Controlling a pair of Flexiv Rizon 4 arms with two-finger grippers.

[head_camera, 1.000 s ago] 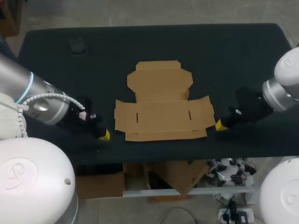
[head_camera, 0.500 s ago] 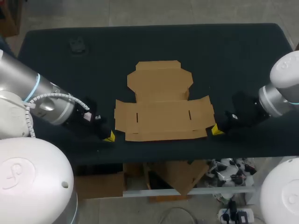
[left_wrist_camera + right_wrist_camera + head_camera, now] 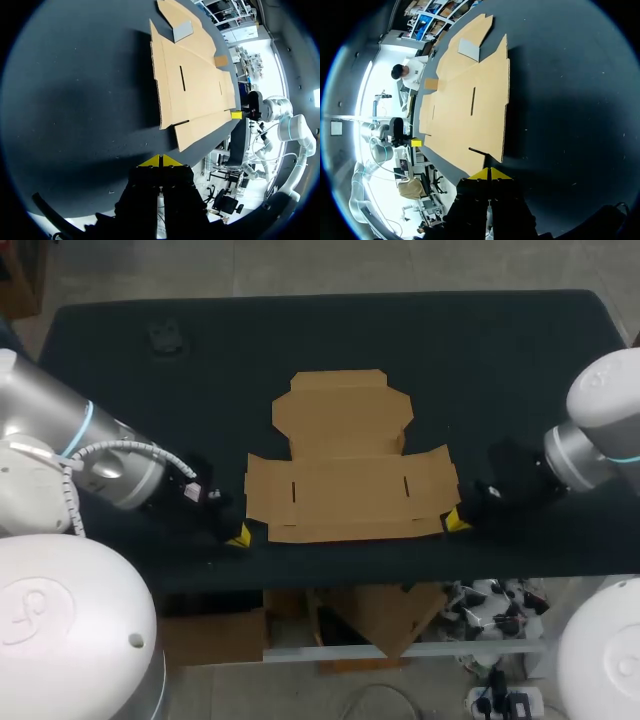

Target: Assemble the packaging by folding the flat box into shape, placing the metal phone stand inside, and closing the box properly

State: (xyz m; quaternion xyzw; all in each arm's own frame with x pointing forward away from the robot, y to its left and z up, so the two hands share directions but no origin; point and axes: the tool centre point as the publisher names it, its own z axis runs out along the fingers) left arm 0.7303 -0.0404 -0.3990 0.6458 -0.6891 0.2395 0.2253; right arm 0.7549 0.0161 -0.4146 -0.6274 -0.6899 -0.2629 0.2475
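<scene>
The flat brown cardboard box (image 3: 345, 470) lies unfolded in the middle of the black table, with its lid panel toward the back. My left gripper (image 3: 238, 536) sits low at the box's front left corner, shut and empty. My right gripper (image 3: 455, 520) is at the front right corner, also shut with nothing in it. In the left wrist view the yellow tips (image 3: 161, 161) meet just short of the box's (image 3: 192, 85) near corner flap. The right wrist view shows its closed tips (image 3: 490, 173) right before the box's (image 3: 465, 100) corner. A small dark object (image 3: 165, 337), perhaps the phone stand, rests at the back left.
The black table (image 3: 500, 360) has open surface around the box on the left, right and back. Its front edge (image 3: 350, 578) runs close in front of both grippers.
Both grippers have moved inward along the table's front toward the box's front corners, staying shut. The box has not moved.
</scene>
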